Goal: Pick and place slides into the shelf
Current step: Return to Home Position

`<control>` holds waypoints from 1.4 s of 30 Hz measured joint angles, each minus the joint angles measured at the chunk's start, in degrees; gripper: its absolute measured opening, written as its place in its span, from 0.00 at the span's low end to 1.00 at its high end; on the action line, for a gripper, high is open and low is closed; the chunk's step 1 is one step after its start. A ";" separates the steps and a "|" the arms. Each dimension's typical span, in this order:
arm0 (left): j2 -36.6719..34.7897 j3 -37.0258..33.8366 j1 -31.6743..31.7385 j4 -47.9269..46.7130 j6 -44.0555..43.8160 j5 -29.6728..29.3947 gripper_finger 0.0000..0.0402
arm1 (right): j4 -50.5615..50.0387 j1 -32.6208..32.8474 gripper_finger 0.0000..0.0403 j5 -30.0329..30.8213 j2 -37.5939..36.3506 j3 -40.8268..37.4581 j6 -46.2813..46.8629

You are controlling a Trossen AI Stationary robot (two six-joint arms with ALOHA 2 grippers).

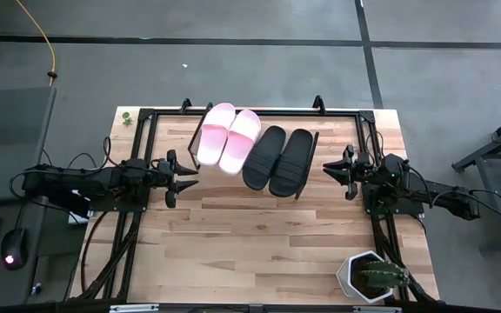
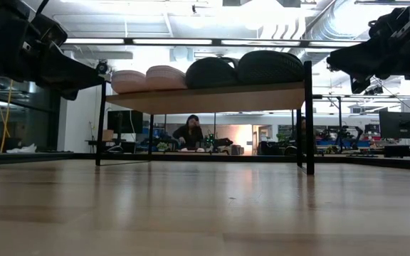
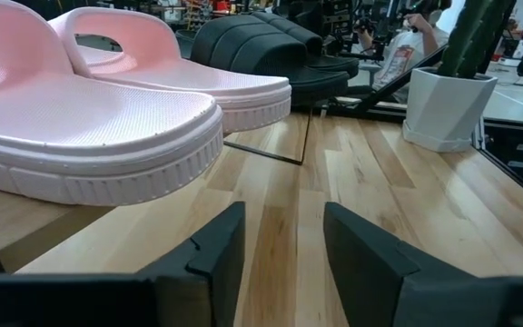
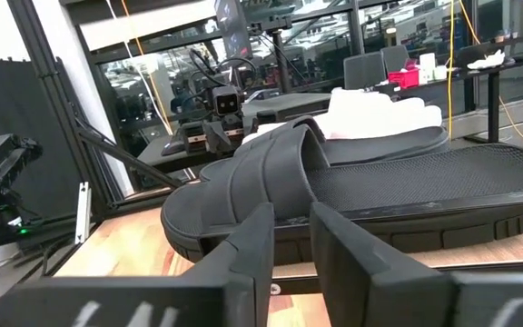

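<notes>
All four slides lie side by side on the shelf, which stands towards the far side of the bench, between the two arms. In the high view the row runs, from the left arm's side: first pink slide, second pink slide, first black slide, second black slide. Each slide touches or sits just beside its neighbour. The black pair sits slightly nearer the bench's front than the pink pair. In the low view the four rounded straps show in a line above the slanted board, which is carried on thin black legs. The left gripper hangs above the bench just beside the pink end of the shelf; its fingers are released, with a clear gap between them, and they grasp nothing. From the left wrist view the pink soles fill the near ground, and they are apart from the fingers. The right gripper hangs near the black end of the shelf; its fingers are parted by a narrow gap and grasp nothing, and the second black slide lies beyond them. A potted cactus stands at the front corner of the bench on the right arm's side, well apart from the shelf. A person sits in the room behind the bench.
</notes>
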 joint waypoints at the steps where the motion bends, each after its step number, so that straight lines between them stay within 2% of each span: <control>1: 0.00 0.00 0.00 0.00 0.00 0.00 0.35 | 0.00 0.01 0.18 0.00 -0.01 0.00 0.00; 10: 0.00 0.00 0.00 0.00 -0.02 0.00 0.36 | -0.34 0.01 0.20 -0.36 0.00 0.00 0.00; 14: 0.00 0.00 0.00 0.00 -0.02 0.07 0.36 | -2.34 -0.01 0.20 1.25 0.00 0.00 0.00; 21: 0.00 0.00 0.00 0.01 0.03 0.20 0.35 | -2.97 0.01 0.15 0.96 0.00 0.00 -0.42; 28: 0.00 0.00 0.00 0.02 0.52 0.22 0.22 | -2.97 0.01 0.01 0.96 0.00 0.00 -0.44; 35: 0.00 0.00 0.00 0.00 1.53 0.22 0.02 | -2.97 0.00 0.02 1.01 0.00 0.00 -0.24; 42: 0.00 0.00 0.00 0.02 1.52 0.23 0.04 | -2.95 0.00 0.01 1.01 0.00 0.00 -0.28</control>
